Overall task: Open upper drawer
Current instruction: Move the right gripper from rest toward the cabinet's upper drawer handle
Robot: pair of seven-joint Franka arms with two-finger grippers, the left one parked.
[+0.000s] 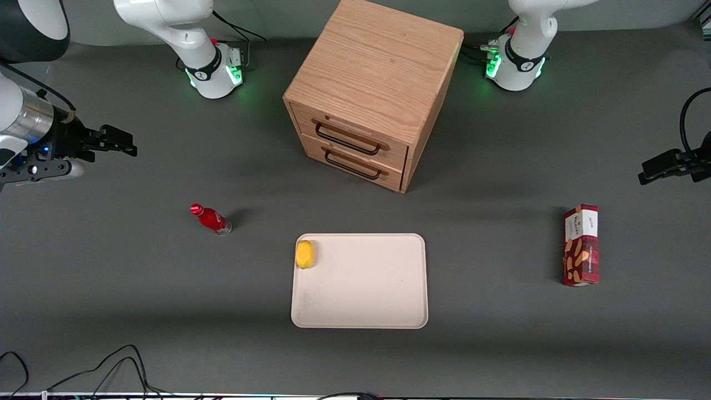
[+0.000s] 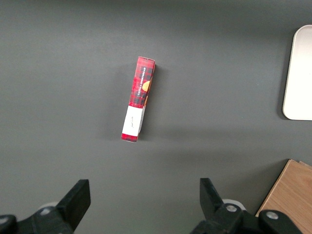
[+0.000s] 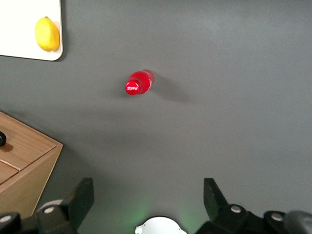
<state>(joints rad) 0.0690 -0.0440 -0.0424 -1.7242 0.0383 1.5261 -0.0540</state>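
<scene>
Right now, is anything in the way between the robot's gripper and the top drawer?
Nothing visible. The gripper hovers open toward the working arm's end, with bare table up to the upper drawer. The red bottle stands nearer the camera, off that path.

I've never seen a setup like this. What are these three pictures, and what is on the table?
Two robot arms share a grey table. One picture looks down from the front; the other two come from cameras on the arms' wrists. The working arm's end effector hangs open above the table at its own end, holding nothing. In the middle stands a wooden cabinet; its upper drawer is shut. Nearer the front camera lie a red bottle, a tray carrying a lemon, and a snack box.
</scene>
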